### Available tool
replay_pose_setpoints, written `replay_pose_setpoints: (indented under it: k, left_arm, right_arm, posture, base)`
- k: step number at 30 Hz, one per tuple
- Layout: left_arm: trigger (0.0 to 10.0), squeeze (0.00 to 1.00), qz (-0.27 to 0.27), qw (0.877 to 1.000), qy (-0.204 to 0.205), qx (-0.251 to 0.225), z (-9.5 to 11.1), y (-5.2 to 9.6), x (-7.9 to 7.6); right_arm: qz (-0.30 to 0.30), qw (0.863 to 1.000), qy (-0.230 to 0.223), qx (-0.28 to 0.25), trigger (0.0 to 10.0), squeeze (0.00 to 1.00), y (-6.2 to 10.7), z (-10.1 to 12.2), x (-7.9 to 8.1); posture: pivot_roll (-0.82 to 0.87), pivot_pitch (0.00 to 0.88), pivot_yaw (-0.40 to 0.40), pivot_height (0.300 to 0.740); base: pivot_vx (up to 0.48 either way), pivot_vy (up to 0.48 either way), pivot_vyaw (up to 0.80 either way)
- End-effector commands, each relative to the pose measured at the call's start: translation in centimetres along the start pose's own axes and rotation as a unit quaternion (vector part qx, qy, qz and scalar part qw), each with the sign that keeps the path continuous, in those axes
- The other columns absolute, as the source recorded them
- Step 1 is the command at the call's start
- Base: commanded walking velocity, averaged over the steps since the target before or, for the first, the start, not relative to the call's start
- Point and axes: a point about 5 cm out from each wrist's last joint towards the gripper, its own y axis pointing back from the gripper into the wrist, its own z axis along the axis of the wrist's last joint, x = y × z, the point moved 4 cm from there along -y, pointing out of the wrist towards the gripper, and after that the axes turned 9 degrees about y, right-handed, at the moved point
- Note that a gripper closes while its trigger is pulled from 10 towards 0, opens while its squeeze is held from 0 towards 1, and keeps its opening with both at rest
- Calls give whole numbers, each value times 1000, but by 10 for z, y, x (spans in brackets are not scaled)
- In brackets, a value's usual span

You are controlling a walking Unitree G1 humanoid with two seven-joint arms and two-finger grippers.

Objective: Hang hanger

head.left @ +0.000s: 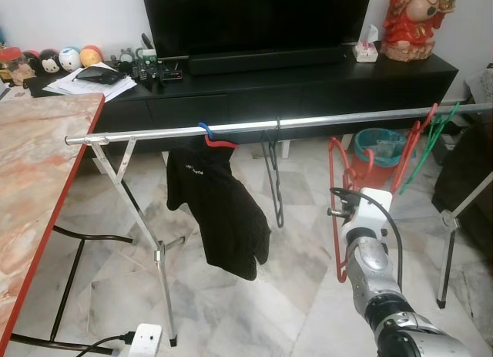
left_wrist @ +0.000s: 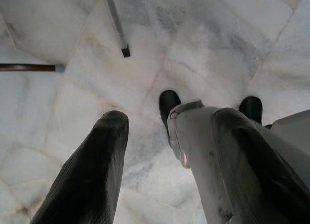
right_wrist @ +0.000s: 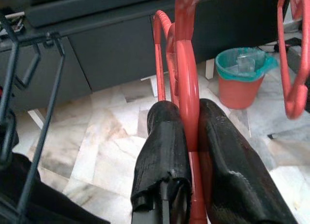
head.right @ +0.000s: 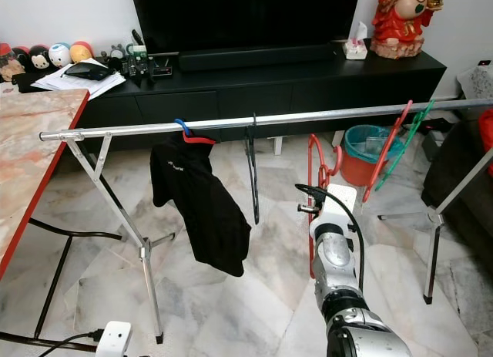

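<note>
Right gripper (right_wrist: 186,132) clamps the red hanger (head.left: 337,210) between both fingers, holding it below the metal rail (head.left: 308,122), apart from it. Left gripper (left_wrist: 164,151) hangs over marble floor (left_wrist: 203,45), fingers apparently spread.

Red hanger (head.left: 337,210) upright, apparently just below the metal rail (head.left: 308,122).

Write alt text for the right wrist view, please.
The right tool grips a red hanger between two black fingers, above a marble floor. Behind are a dark cabinet and an orange bin.
</note>
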Motion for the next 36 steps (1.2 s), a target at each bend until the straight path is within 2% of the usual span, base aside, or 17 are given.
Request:
replay_pose_setpoints:
  k: [1,7,27,36]
  left_arm:
    - [10000,0,7,1000,2,4,-5,2,7]
    - [10000,0,9,1000,4,6,-6,3,8]
    - [10000,0,5,1000,-3,6,-6,2,6]
    - [10000,0,5,1000,-1,1,-7,3,5]
  right_arm:
    - [-1,1000,3,-21,10000,0,-2,10,-1]
    - [3,1000,7,-25,10000,0,-4,14,2]
    - [9,1000,16,-24,10000,0,-2,12,6]
    - [16,999,17,-31,10000,0,-3,16,9]
  posture:
    - [-40,0,4,740]
    - [-39,0,0,740]
    - [-42,0,-2,740]
    - [-41,0,-4,740]
  base:
    - [0,0,0]
    - [168,0,0]
    - [322,0,0]
    - [0,0,0]
